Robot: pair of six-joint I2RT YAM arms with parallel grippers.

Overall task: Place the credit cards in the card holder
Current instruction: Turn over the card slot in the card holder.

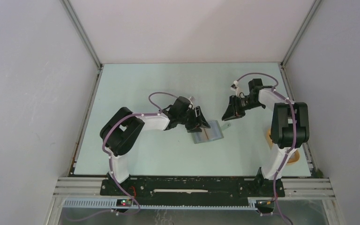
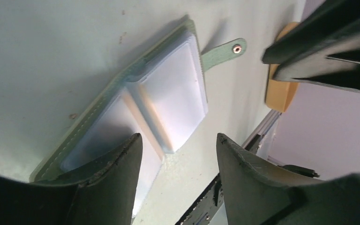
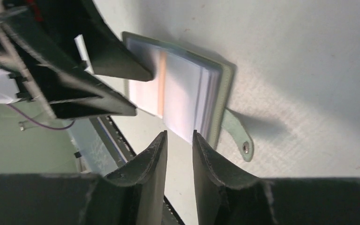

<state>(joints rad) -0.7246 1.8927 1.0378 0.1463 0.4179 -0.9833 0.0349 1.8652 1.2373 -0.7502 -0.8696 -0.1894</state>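
Note:
The card holder (image 1: pixel 209 132) lies opened flat on the pale green table, its pale inner sleeves (image 2: pixel 171 93) facing up and its snap strap (image 2: pixel 225 50) pointing right. My left gripper (image 2: pixel 178 138) is open at the holder's left edge. Its left finger (image 2: pixel 117 164) lies over one half of the holder, and the other finger is off the edge. My right gripper (image 3: pixel 179 133) hovers just beside the strap (image 3: pixel 236 133), its jaws a narrow gap apart with nothing between them. The credit cards are hidden or out of view, and what the sleeves hold cannot be told.
A tan oval tray (image 1: pixel 296 155) sits at the table's right edge, partly behind the right arm's base, and it also shows in the left wrist view (image 2: pixel 281 91). White enclosure walls stand on three sides. The black frame rail (image 1: pixel 192 185) runs along the near edge.

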